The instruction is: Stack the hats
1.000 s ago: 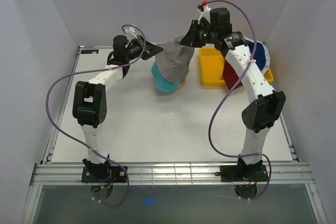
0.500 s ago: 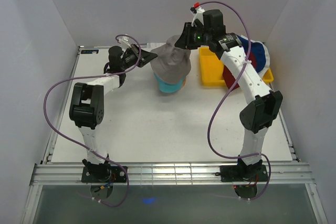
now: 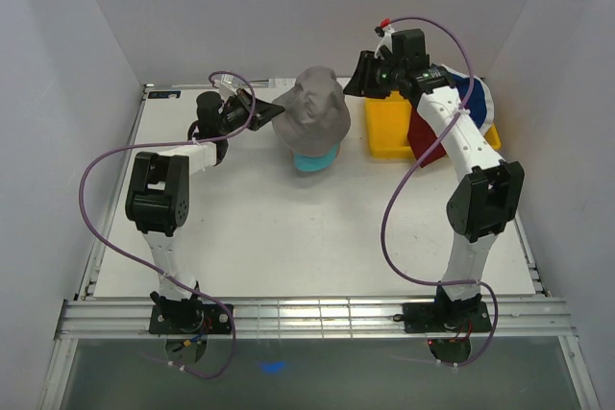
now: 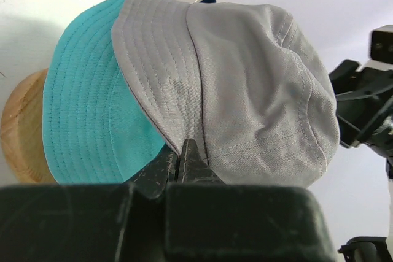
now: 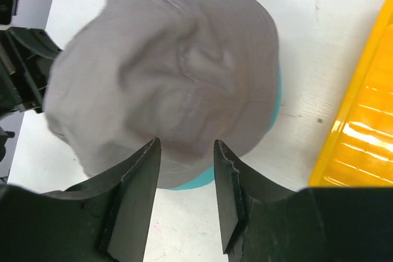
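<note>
Right wrist view: the right gripper (image 5: pixel 185 145) has released, jaws spread, and the grey hat (image 5: pixel 166 72) now sits over the teal hat (image 4: pixel 86 108). The left gripper (image 4: pixel 186 151) still pinches its brim, so this stacking looks nearly done.

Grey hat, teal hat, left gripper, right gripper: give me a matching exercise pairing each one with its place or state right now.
Column one:
1. grey hat
2. teal hat
3. left gripper
4. right gripper

Column two:
A. open, holding nothing
B. shut on a brim
C. on top of the other hat
D. underneath the other hat

Pairs: 1-C, 2-D, 3-B, 4-A.
</note>
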Controlling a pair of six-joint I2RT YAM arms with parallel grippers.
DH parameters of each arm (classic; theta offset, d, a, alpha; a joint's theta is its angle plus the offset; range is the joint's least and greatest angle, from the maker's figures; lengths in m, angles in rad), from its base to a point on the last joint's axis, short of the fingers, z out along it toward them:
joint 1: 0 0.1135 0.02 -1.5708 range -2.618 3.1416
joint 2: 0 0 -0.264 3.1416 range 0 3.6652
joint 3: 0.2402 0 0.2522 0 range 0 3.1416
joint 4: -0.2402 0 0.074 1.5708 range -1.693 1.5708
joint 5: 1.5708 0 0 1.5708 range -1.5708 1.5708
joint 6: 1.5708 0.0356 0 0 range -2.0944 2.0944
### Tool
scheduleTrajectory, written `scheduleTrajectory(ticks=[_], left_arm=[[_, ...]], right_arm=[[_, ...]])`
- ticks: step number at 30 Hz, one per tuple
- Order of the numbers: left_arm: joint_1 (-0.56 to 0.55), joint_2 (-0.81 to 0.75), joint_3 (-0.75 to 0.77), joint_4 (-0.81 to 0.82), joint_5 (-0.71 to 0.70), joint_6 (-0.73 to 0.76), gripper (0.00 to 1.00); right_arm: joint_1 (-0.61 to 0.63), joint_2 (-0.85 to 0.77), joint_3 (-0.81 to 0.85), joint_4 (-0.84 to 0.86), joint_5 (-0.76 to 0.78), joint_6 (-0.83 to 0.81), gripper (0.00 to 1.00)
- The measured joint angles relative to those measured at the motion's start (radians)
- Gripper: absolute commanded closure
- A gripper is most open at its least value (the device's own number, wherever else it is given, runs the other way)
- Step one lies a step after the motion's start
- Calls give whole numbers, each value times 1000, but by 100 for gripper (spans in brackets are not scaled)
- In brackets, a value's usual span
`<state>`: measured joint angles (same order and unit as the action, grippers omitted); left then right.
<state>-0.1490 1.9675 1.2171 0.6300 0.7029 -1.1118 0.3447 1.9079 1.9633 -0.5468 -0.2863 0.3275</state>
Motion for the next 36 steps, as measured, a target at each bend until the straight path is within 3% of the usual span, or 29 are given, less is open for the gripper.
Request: scheduleTrajectory(ticks=[17,28,36], left_arm=[[1,8,-59,-10,-3,17,100],[3,8,-59,-39,-4,42,100],[8,8,-59,-51,-3,53,100]], right_arm=[[-141,-67,-493,274,-262,177,53],[-142,-31,-598,496,-329,309,38],[-149,-6,-651,641,-327,404,39]])
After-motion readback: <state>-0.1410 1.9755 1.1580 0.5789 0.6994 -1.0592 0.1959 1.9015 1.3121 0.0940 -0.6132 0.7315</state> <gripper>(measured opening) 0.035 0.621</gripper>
